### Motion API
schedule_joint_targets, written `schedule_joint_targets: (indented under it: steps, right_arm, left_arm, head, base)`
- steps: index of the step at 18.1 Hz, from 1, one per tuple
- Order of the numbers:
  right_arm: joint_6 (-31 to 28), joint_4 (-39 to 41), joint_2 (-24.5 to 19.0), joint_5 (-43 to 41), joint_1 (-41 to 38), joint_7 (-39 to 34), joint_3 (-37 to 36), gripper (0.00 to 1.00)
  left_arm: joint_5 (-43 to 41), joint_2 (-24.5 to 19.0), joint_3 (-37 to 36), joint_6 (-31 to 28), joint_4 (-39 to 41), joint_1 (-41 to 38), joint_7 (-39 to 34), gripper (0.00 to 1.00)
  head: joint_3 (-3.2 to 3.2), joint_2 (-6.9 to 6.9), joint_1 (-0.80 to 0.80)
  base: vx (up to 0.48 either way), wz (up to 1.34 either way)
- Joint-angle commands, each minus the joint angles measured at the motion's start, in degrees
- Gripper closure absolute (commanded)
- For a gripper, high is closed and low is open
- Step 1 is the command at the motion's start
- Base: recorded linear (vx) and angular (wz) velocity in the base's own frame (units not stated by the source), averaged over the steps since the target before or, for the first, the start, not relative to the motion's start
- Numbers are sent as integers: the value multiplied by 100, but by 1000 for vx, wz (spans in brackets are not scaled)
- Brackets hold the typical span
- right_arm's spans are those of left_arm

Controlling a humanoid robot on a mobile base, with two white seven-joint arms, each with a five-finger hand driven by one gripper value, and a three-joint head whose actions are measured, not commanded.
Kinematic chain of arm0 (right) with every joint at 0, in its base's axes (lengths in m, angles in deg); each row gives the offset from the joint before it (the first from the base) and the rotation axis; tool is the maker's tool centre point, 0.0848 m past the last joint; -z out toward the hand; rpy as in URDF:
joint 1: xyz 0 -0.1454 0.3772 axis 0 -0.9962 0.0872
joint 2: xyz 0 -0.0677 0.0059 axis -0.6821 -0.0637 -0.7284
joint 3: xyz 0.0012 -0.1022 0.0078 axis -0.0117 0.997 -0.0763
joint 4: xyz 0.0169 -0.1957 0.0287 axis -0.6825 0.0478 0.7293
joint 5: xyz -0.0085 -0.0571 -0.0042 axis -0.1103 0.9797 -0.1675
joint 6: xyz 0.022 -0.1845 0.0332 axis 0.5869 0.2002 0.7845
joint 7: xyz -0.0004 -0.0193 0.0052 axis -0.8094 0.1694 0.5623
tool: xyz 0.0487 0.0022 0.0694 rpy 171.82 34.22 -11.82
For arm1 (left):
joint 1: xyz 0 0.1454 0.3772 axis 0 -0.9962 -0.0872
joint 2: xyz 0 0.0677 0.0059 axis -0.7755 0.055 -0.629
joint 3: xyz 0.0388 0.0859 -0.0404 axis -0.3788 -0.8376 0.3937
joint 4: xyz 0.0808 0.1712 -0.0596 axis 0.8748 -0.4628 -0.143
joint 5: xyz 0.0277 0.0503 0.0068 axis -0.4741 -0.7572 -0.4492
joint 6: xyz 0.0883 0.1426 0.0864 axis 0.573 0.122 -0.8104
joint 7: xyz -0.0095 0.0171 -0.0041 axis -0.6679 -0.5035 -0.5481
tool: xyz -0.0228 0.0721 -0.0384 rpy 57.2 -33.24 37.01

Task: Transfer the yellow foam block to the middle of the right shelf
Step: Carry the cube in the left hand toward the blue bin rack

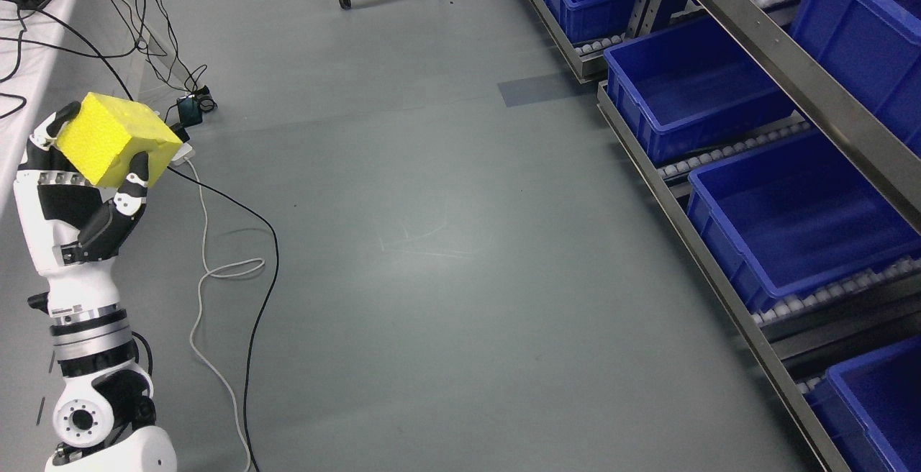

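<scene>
A yellow foam block (115, 137) is held up at the left edge of the head view, over the floor. My left hand (83, 191) is shut on it, with the thumb against its lower right face and other fingers behind its upper left corner. The white left arm rises from the lower left corner. The shelf (727, 292) runs along the right side, far from the block, carrying several blue bins (784, 220). My right arm does not show.
Black and white cables (216, 270) trail across the grey floor beside my left arm, with a small charger box (189, 109) among them. A white table edge (29, 76) runs at the far left. Cart wheels (345, 2) stand at the top.
</scene>
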Motion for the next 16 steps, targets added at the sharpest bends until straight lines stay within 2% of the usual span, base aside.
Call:
schedule_joint_targets:
  steps: [1,16]
  right_arm:
    - [21,100,100,-9,17,-1,0,0]
    - [12,100,100,0,17,-1,0,0]
  left_arm:
    - [0,-100,-18,-6,0,5,7,99]
    - [0,-100,-62,-6,0,-21,24,99]
  head:
    - [0,0,0]
    - [0,0,0]
  base:
    - [332,31]
    - [348,-5]
